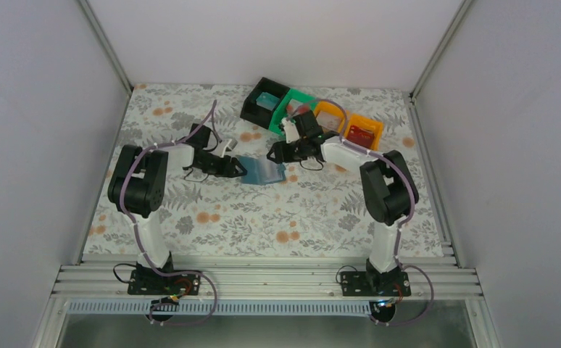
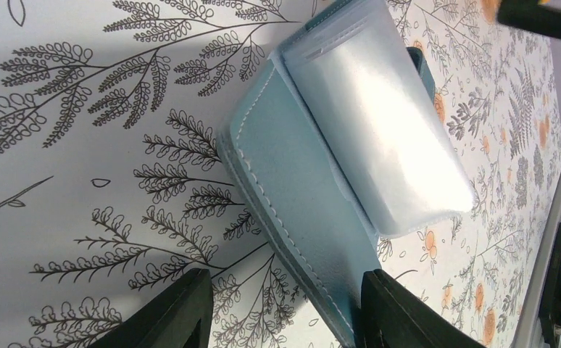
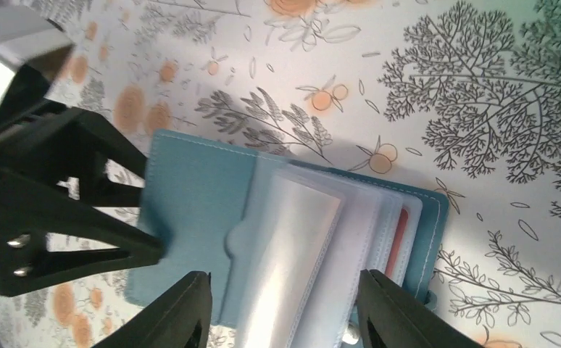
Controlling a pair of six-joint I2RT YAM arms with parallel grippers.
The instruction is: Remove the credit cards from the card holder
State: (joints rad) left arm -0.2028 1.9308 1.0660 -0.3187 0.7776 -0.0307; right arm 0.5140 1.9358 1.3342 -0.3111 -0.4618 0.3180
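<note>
The blue-teal card holder (image 1: 262, 172) lies open on the flowered table between my two arms. In the right wrist view its clear plastic sleeves (image 3: 314, 246) fan out, and the edge of a red credit card (image 3: 401, 243) shows in a sleeve near the right cover. My right gripper (image 3: 285, 312) hovers open over those sleeves with nothing between its fingers. My left gripper (image 2: 285, 312) is open at the holder's left flap (image 2: 303, 217). The flap's stitched edge runs between the jaws, and the right finger (image 2: 393, 312) touches the cover.
A row of bins stands at the back: black (image 1: 262, 101), green (image 1: 292, 109) and two orange (image 1: 364, 130). A teal card lies in the black one and a red card in the far orange one. Grey walls close in both sides of the table.
</note>
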